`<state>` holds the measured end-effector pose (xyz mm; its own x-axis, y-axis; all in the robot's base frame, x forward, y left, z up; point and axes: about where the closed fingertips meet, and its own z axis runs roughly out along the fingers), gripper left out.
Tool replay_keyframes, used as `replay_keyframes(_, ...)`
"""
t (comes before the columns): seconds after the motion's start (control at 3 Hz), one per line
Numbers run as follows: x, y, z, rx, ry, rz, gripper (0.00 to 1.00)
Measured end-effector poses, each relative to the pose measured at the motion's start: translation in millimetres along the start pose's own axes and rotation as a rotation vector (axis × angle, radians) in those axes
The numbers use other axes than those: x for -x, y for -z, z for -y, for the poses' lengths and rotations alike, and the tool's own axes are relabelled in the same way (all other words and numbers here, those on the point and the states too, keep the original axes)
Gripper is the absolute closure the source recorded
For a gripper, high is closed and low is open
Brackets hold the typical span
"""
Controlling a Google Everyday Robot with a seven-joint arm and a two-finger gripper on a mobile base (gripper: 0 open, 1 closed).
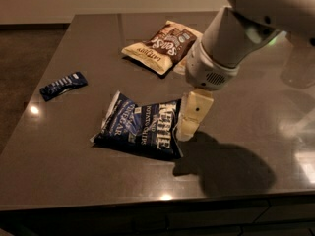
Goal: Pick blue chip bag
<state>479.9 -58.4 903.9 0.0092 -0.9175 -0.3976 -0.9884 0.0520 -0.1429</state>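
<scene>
The blue chip bag (140,125) lies flat near the front middle of the dark table (74,176), navy with white lettering and white edges. My gripper (189,124) hangs from the white arm that comes in from the upper right. It hovers well above the table at the bag's right edge, its cream fingers (193,113) pointing down and overlapping the bag's right end. It holds nothing that I can see.
A brown-and-cream chip bag (160,45) lies at the back middle, behind the arm. A small narrow blue snack wrapper (63,85) lies at the left. A clear cup (298,65) stands at the far right. The table's front edge runs along the bottom.
</scene>
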Motion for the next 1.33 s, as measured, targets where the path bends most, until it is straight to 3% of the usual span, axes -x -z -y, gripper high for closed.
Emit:
replay_keyframes(0.67,14.8,-52.4,-5.6,0.052,0.101,-0.029,0.00)
replay_keyframes(1.0,15.2,-61.6,-6.4,0.060,0.122,-0.046,0.00)
replay_keyframes(1.33,14.6,-66.7,-6.4,0.061,0.133,-0.080,0.16)
